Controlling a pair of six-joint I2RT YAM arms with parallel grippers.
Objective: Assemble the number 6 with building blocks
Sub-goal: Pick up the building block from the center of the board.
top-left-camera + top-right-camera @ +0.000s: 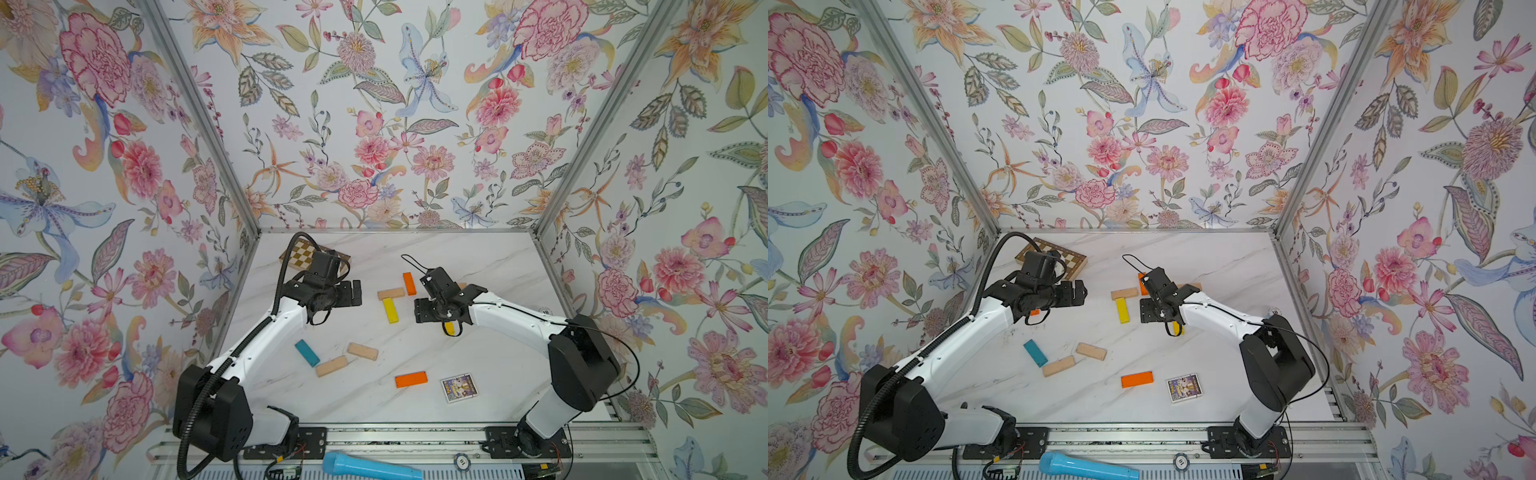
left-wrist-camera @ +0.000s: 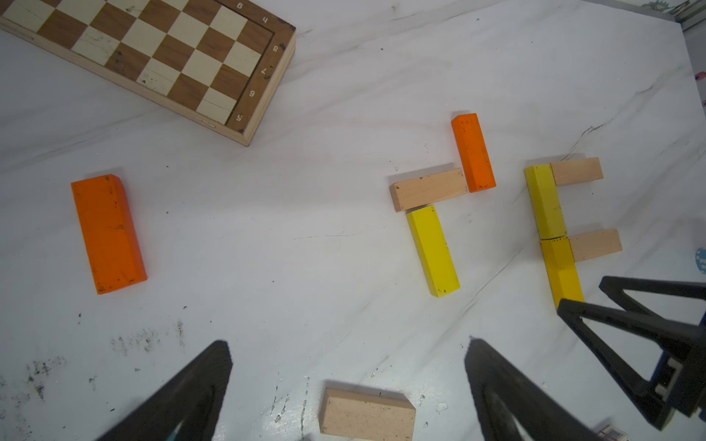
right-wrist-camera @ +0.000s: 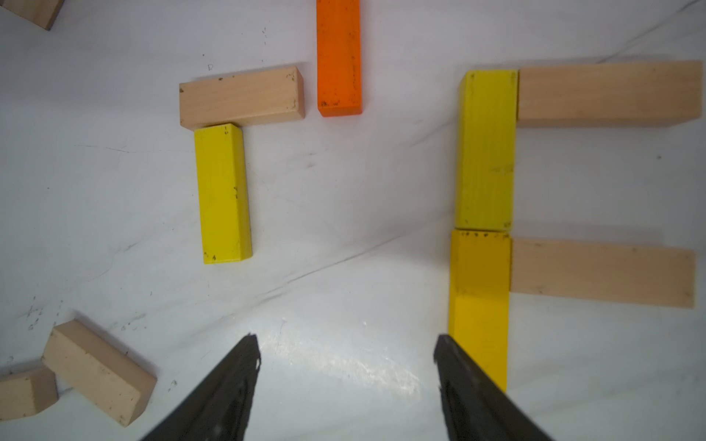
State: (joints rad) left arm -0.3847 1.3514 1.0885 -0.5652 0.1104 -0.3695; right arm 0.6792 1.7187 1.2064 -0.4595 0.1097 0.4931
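The building blocks lie spread over the white marble table (image 1: 490, 266). Two yellow planks (image 3: 486, 149) (image 3: 479, 305) run end to end, and two beige planks (image 3: 609, 93) (image 3: 601, 277) stick out sideways from them. My right gripper (image 3: 345, 343) (image 1: 417, 311) hovers open and empty beside the darker yellow plank. To its left sit a yellow plank (image 1: 390, 310), a beige one (image 1: 390, 294) and an orange one (image 1: 409, 283). My left gripper (image 2: 348, 343) (image 1: 356, 294) is wide open and empty. A beige plank (image 2: 366, 416) lies on the table below it, untouched.
A chequered board (image 1: 299, 253) lies at the back left, partly under my left arm. An orange plank (image 2: 109, 233) lies below that arm. Nearer the front are a teal plank (image 1: 307, 353), two beige planks (image 1: 331, 366) (image 1: 363, 351), an orange plank (image 1: 411, 379) and a picture card (image 1: 458, 387).
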